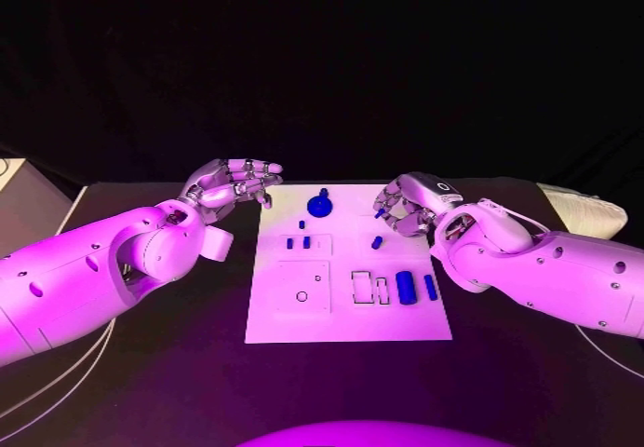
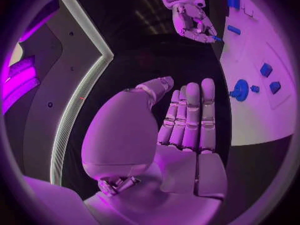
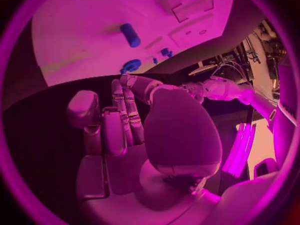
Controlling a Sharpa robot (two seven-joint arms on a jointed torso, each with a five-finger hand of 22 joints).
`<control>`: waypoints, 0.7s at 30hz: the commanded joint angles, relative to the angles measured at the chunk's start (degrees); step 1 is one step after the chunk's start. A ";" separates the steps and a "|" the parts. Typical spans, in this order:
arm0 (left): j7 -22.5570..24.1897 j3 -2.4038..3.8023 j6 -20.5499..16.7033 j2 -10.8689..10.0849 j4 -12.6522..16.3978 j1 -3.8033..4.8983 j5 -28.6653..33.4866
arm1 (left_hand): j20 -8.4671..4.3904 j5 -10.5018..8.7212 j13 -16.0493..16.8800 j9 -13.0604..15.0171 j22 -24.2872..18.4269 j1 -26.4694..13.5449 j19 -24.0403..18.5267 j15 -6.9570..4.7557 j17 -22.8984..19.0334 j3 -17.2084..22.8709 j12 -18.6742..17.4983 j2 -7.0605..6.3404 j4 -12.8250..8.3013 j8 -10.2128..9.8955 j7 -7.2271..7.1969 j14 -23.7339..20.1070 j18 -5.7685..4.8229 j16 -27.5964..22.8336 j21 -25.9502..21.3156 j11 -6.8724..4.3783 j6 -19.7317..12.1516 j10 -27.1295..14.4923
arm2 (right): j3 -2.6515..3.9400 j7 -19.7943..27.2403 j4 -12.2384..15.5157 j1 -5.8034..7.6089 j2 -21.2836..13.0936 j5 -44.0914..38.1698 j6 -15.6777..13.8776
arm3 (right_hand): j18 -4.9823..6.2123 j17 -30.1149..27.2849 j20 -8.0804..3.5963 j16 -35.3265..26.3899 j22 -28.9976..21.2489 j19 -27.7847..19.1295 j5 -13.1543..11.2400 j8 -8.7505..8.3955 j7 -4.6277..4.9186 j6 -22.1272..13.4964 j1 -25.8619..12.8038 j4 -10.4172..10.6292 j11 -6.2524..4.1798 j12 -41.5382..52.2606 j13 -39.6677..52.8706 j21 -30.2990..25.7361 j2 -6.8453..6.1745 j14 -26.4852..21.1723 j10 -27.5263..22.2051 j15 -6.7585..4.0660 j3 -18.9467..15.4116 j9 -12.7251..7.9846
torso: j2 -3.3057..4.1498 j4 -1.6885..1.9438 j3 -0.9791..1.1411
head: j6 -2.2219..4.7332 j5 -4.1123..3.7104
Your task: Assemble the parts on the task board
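The white task board (image 1: 349, 321) lies in the middle of the black table. On it are a round blue knob (image 1: 319, 205), several small blue pegs (image 1: 306, 242) and a thick blue cylinder (image 1: 406, 287) beside a slim blue bar (image 1: 431, 286). My right hand (image 1: 413, 203) hovers at the board's far right edge and pinches a small blue part (image 1: 382, 213) at its fingertips; the left wrist view shows that part (image 2: 215, 37) too. My left hand (image 1: 235, 182) hangs off the board's far left corner, holding nothing, its fingers (image 2: 187, 115) straight and side by side.
Empty rectangular recesses (image 1: 365, 286) and a square outline with a hole (image 1: 302, 296) mark the board's near half. A pale box (image 1: 24, 200) stands at the table's left edge, a white bundle (image 1: 593, 212) at the right. Cables (image 1: 54, 382) trail at the near left.
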 commanded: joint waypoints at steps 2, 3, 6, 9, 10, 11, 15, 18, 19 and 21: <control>0.92 0.06 -0.11 0.19 0.30 -0.03 -0.05 | 0.09 0.00 -0.12 -0.07 -0.10 0.43 0.38 0.11 -0.11 -0.39 -0.39 -0.01 0.05 -0.24 -0.01 0.18 0.83 -0.41 -0.36 -0.02 -0.49 -0.50 | -0.15 0.54 2.39 -0.32 0.83 -1.02 1.27 | -0.69 0.13 0.08 0.22 0.08 0.36 0.30 0.35 -0.18 0.34 -0.21 -0.13 -1.91 -0.02 0.06 0.23 0.13 2.57 2.23 -0.41 0.41 0.07 | 0.02 0.07 -0.09 | 0.07 0.42; 0.93 0.06 -0.12 0.21 0.34 -0.04 -0.03 | 0.09 0.00 -0.12 -0.07 -0.10 0.43 0.38 0.11 -0.11 -0.39 -0.39 -0.01 0.05 -0.24 -0.01 0.18 0.83 -0.41 -0.36 -0.02 -0.49 -0.50 | -0.23 0.43 2.90 -0.39 1.14 -1.41 1.56 | -0.69 0.13 0.08 0.22 0.08 0.36 0.30 0.35 -0.18 0.34 -0.21 -0.13 -1.91 -0.02 0.06 0.23 0.13 2.57 2.23 -0.41 0.41 0.07 | 0.03 0.02 -0.08 | 0.07 0.57; 0.97 0.06 -0.16 0.28 0.43 -0.05 0.02 | 0.09 0.00 -0.12 -0.07 -0.10 0.43 0.38 0.11 -0.11 -0.39 -0.39 -0.01 0.05 -0.24 -0.01 0.18 0.83 -0.41 -0.36 -0.02 -0.49 -0.50 | -0.44 0.14 4.14 -0.68 2.11 -2.66 2.24 | -0.68 0.12 0.08 0.22 0.06 0.35 0.29 0.35 -0.18 0.34 -0.22 -0.14 -1.91 -0.03 0.06 0.22 0.13 2.57 2.23 -0.41 0.42 0.08 | -0.02 -0.02 -0.10 | -0.12 0.90; 1.01 0.06 -0.19 0.39 0.48 -0.06 0.08 | 0.10 0.00 -0.12 -0.07 -0.11 0.43 0.40 0.12 -0.12 -0.41 -0.39 0.00 0.05 -0.23 -0.01 0.17 0.83 -0.42 -0.37 -0.01 -0.48 -0.53 | -0.72 -0.04 4.88 -1.04 3.16 -3.71 2.80 | -0.68 0.12 0.08 0.22 0.06 0.35 0.29 0.35 -0.18 0.34 -0.22 -0.14 -1.91 -0.03 0.06 0.22 0.13 2.57 2.23 -0.41 0.42 0.08 | -0.03 -0.04 -0.12 | -0.14 1.30; 1.02 0.06 -0.19 0.44 0.50 -0.06 0.09 | 0.10 0.00 -0.12 -0.07 -0.11 0.43 0.40 0.12 -0.12 -0.41 -0.39 0.00 0.05 -0.23 -0.01 0.17 0.83 -0.42 -0.37 -0.01 -0.48 -0.53 | -0.85 -0.09 5.04 -1.22 3.58 -4.05 3.03 | -0.68 0.12 0.08 0.22 0.06 0.35 0.29 0.35 -0.18 0.34 -0.22 -0.14 -1.91 -0.03 0.06 0.22 0.13 2.57 2.23 -0.41 0.42 0.08 | 0.01 -0.03 -0.12 | -0.09 1.43; 1.02 0.06 -0.19 0.47 0.51 -0.06 0.11 | 0.10 0.00 -0.12 -0.07 -0.11 0.43 0.40 0.12 -0.12 -0.41 -0.39 0.00 0.05 -0.23 -0.01 0.17 0.83 -0.42 -0.37 -0.01 -0.48 -0.53 | -0.96 -0.12 5.12 -1.40 3.92 -4.32 3.22 | -0.68 0.12 0.08 0.23 0.09 0.35 0.25 0.36 -0.18 0.33 -0.23 -0.15 -1.91 -0.04 0.06 0.24 0.13 2.57 2.23 -0.41 0.44 0.09 | 0.05 0.00 -0.11 | -0.07 1.50; 1.01 0.06 -0.23 0.57 0.61 -0.10 0.17 | 0.10 0.00 -0.12 -0.07 -0.11 0.43 0.40 0.12 -0.12 -0.41 -0.39 0.00 0.05 -0.23 -0.01 0.17 0.83 -0.42 -0.37 -0.01 -0.48 -0.53 | -1.36 -0.24 5.06 -2.51 5.48 -5.41 3.95 | -0.68 0.12 0.08 0.23 0.09 0.35 0.25 0.36 -0.18 0.33 -0.23 -0.15 -1.91 -0.04 0.06 0.24 0.13 2.57 2.23 -0.41 0.44 0.09 | 0.13 0.05 -0.15 | -0.20 1.86; 0.94 0.05 -0.29 0.57 0.69 -0.12 0.19 | 0.11 0.00 -0.13 -0.06 -0.13 0.42 0.41 0.13 -0.14 -0.44 -0.38 0.01 0.07 -0.20 -0.01 0.15 0.83 -0.43 -0.40 0.00 -0.45 -0.56 | -1.58 -0.47 4.69 -3.36 6.69 -5.98 4.57 | -0.65 0.06 0.08 0.21 -0.04 0.27 0.24 0.36 -0.18 0.32 -0.24 -0.17 -1.91 -0.05 0.07 0.11 0.14 2.56 2.23 -0.41 0.47 0.10 | 0.19 0.08 -0.06 | -0.37 2.21; 0.88 0.05 -0.30 0.56 0.70 -0.13 0.19 | 0.11 0.00 -0.13 -0.06 -0.13 0.42 0.41 0.13 -0.14 -0.44 -0.38 0.01 0.07 -0.20 -0.01 0.15 0.83 -0.43 -0.40 0.00 -0.45 -0.56 | -1.63 -0.53 4.59 -3.51 6.95 -6.07 4.69 | -0.65 0.06 0.08 0.21 -0.04 0.27 0.24 0.36 -0.18 0.32 -0.24 -0.17 -1.91 -0.05 0.07 0.11 0.14 2.56 2.23 -0.41 0.47 0.10 | 0.20 0.09 -0.06 | -0.42 2.25; 0.72 0.05 -0.38 0.57 0.72 -0.14 0.19 | 0.11 0.00 -0.13 -0.06 -0.13 0.42 0.41 0.13 -0.14 -0.44 -0.38 0.01 0.07 -0.20 -0.01 0.15 0.83 -0.43 -0.40 0.00 -0.45 -0.56 | -1.75 -0.68 4.42 -3.79 7.48 -6.25 4.95 | -0.64 -0.10 0.08 0.13 -0.07 0.25 0.23 0.36 -0.17 0.30 -0.24 -0.17 -1.91 -0.06 0.07 0.07 0.14 2.53 2.22 -0.41 0.49 0.11 | 0.22 0.08 -0.08 | -0.52 2.36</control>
